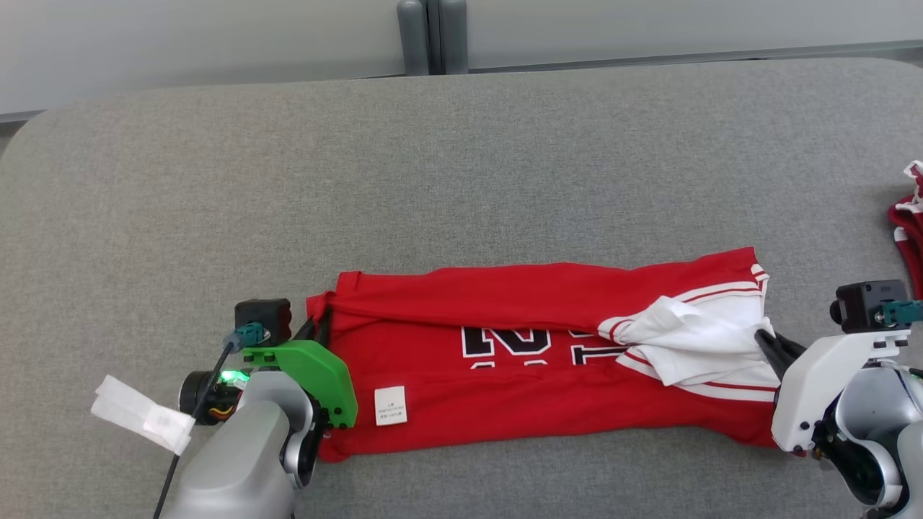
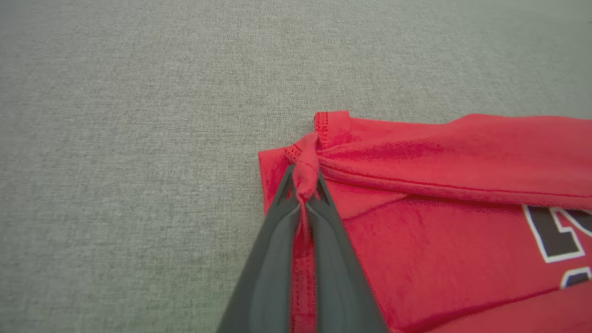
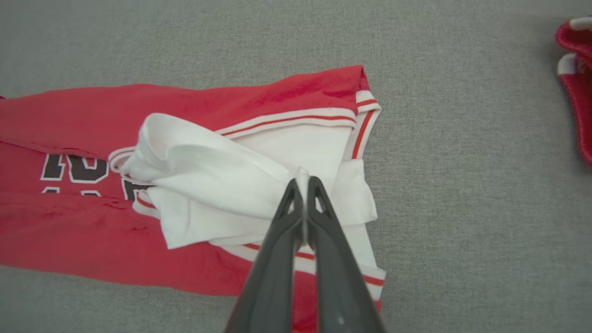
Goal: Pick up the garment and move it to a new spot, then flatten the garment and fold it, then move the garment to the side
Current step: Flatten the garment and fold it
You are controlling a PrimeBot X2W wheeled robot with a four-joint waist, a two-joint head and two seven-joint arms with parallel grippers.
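Observation:
The garment is a red shirt with white sleeves, dark lettering and a white label, lying folded lengthwise in a long band across the grey surface. My left gripper is shut on a pinch of red hem at the band's left end, and the left wrist view shows the left gripper with that cloth bunched between its tips. At the right end my right gripper is shut on the white sleeve fabric; in the right wrist view the right gripper clamps a fold of the garment.
Another red and white cloth lies at the far right edge, also visible as a red cloth in the right wrist view. The grey padded surface stretches wide behind the garment. Grey posts stand at the back.

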